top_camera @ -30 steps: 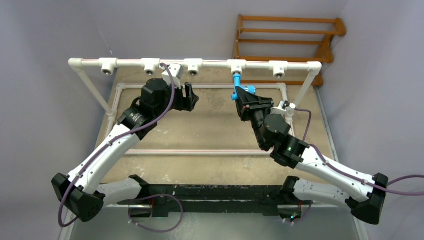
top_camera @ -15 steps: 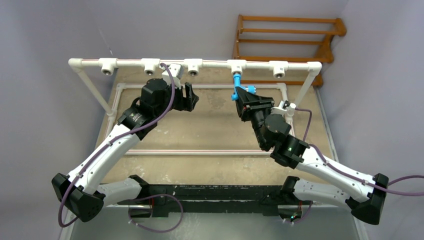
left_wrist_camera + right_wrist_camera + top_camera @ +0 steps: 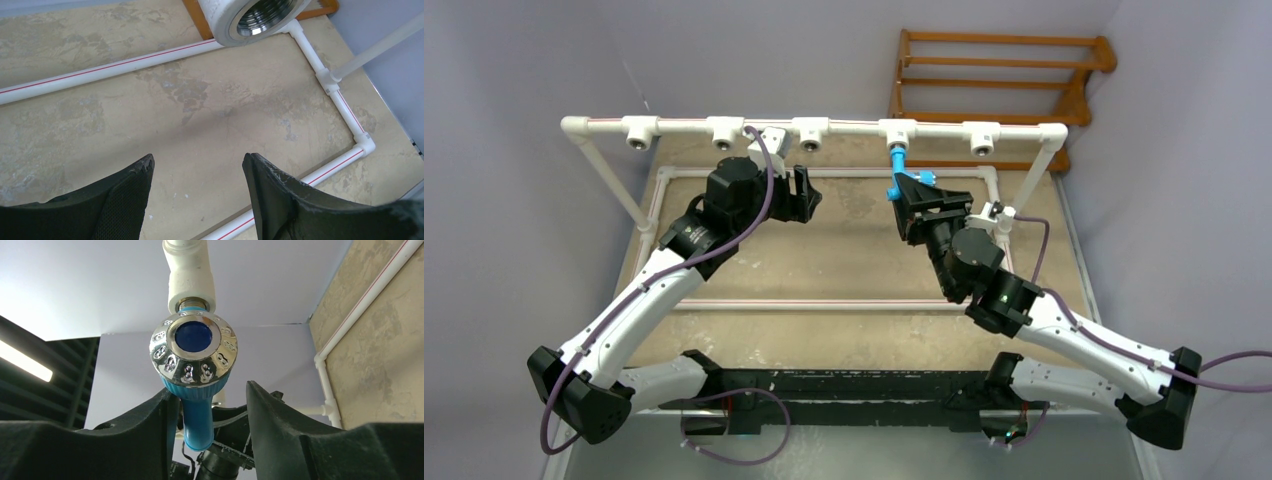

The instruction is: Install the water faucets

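The bright blue faucet [image 3: 897,180] hangs from the fourth white tee [image 3: 897,131] of the raised pipe rail, its threaded end in the tee. In the right wrist view its chrome-rimmed knob [image 3: 194,352] faces me under the tee [image 3: 190,280]. My right gripper [image 3: 916,198] is open around the spout [image 3: 199,422]. The spout touches the left finger, and a gap shows to the right finger [image 3: 272,415]. My left gripper [image 3: 802,195] is open and empty over the table, below an empty tee [image 3: 250,15]. It also shows in the left wrist view [image 3: 197,162].
The white pipe rail [image 3: 844,127] spans the back on two slanted legs, with several empty threaded tees. A flat white pipe frame [image 3: 824,304] lies on the beige tabletop. A wooden rack [image 3: 994,80] stands behind on the right.
My right gripper has opened wider at the faucet. The left arm has not moved.
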